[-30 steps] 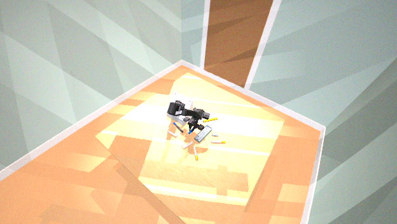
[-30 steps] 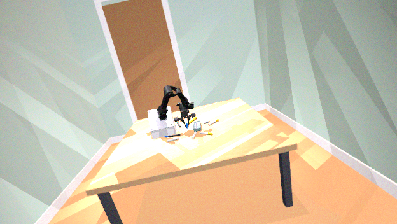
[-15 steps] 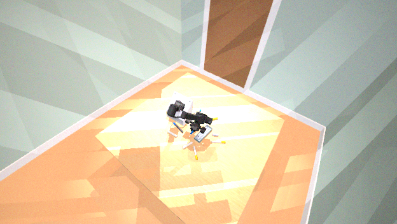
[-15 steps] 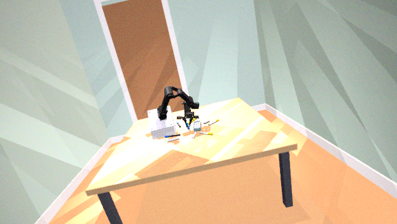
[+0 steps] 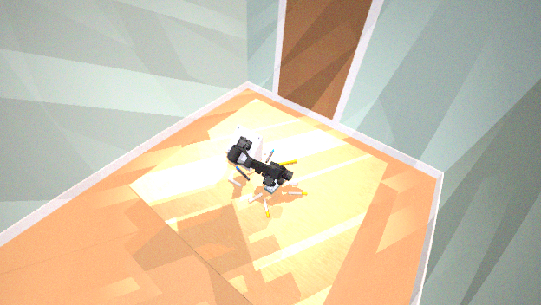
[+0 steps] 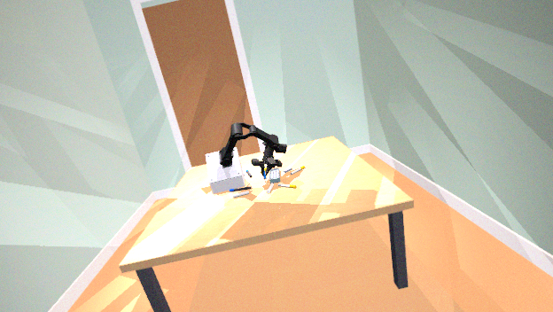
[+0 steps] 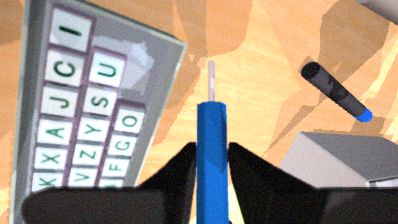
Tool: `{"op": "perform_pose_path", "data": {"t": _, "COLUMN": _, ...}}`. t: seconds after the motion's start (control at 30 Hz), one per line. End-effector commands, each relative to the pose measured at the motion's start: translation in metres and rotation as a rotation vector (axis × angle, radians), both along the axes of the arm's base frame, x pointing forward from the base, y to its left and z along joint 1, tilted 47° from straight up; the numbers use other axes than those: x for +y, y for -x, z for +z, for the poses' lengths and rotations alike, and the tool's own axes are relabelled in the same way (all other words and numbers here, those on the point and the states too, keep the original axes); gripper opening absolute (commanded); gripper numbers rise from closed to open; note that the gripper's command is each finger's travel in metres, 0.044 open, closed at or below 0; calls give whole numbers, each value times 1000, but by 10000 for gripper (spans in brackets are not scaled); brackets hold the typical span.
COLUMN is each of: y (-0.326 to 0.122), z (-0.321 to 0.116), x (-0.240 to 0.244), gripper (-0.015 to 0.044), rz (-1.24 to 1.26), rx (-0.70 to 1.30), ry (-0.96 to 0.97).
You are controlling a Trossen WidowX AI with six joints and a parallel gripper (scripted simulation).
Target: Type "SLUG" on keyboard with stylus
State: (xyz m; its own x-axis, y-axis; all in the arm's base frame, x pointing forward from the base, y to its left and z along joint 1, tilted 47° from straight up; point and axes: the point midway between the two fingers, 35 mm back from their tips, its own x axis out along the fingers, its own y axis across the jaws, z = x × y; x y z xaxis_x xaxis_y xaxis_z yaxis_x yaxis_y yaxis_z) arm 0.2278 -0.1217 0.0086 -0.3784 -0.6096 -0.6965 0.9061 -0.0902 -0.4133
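The blue stylus point(image 7: 212, 127) point(image 6: 265, 175) has a thin pale tip pointing away from the fingers. My gripper point(image 7: 211, 149) point(image 6: 265, 169) is shut on its body. In the wrist view the small grey keyboard point(image 7: 162, 62) point(image 6: 275, 181) point(image 5: 272, 189) lies left of the stylus, and the tip shows beside its edge, over none of the keys. The S key point(image 7: 100, 101), U key point(image 7: 106, 70) and G key point(image 7: 123, 145) show. The L key cannot be made out; the near end of the keyboard is hidden behind the left finger.
A black marker with a blue end point(image 7: 340, 95) point(image 5: 243, 173) point(image 6: 240, 189) lies on the side of the stylus away from the keyboard. The arm's white base box point(image 7: 330, 160) point(image 6: 227, 182) is near it. Yellow-ended sticks point(image 5: 266, 208) point(image 6: 288, 186) and white sticks lie around the keyboard.
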Motion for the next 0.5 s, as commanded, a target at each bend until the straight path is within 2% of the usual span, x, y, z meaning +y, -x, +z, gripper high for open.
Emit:
{"op": "perform_pose_path", "data": {"t": 0.0, "y": -8, "z": 3, "x": 2, "gripper": 0, "rz": -12, "rx": 22, "ry": -106}}
{"op": "perform_pose_path", "data": {"t": 0.47, "y": -32, "z": 26, "x": 12, "gripper": 0, "rz": -28, "rx": 44, "ry": -505}}
